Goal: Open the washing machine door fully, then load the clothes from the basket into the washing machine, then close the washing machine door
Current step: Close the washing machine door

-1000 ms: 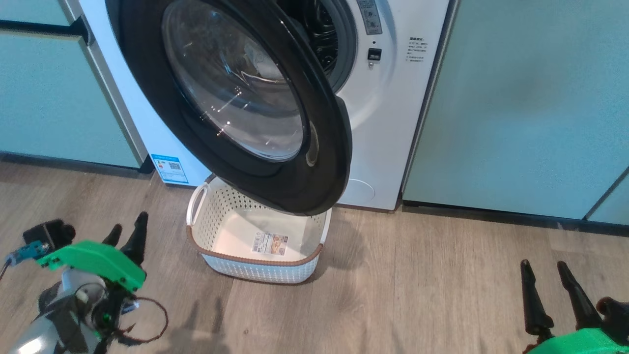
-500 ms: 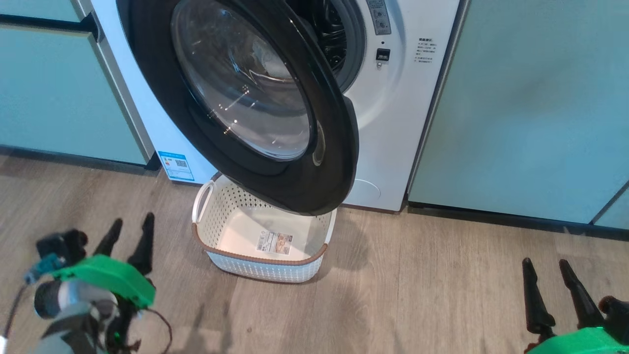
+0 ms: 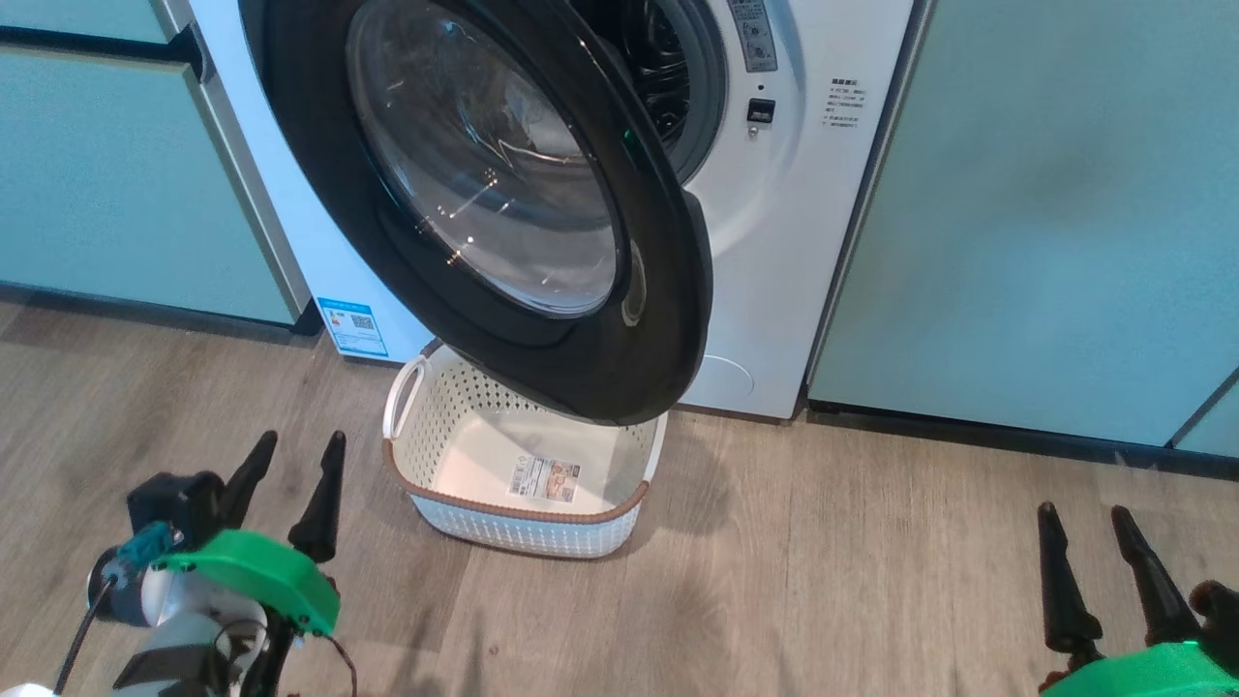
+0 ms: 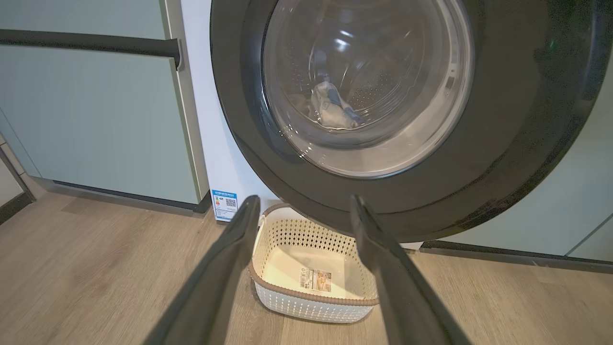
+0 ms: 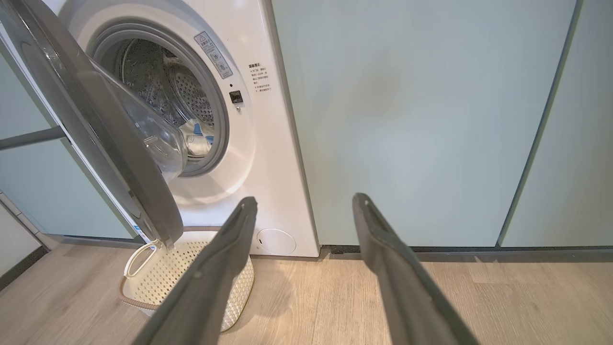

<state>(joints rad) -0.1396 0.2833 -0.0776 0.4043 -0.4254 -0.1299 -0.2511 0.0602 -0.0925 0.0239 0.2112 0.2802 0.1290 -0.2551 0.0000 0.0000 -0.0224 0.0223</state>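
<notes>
Clothes (image 4: pixel 333 108) in the washing machine (image 3: pixel 774 242), basket (image 3: pixel 523 511) empty on the floor (image 3: pixel 823 561) under the half-open washing machine door (image 3: pixel 658 319): we saw the left tool (image 3: pixel 300 443) shift nearer the basket, fingers apart and empty as on the right tool (image 3: pixel 1082 511), and judged that only closing the door remained.

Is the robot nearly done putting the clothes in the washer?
Nearly. Done: the basket is bare apart from its label, and the clothes lie inside the washing machine. In hand: nothing; the left gripper and the right gripper are both open and empty above the floor. Left: shutting the washing machine door, which stands swung out over the basket.
</notes>
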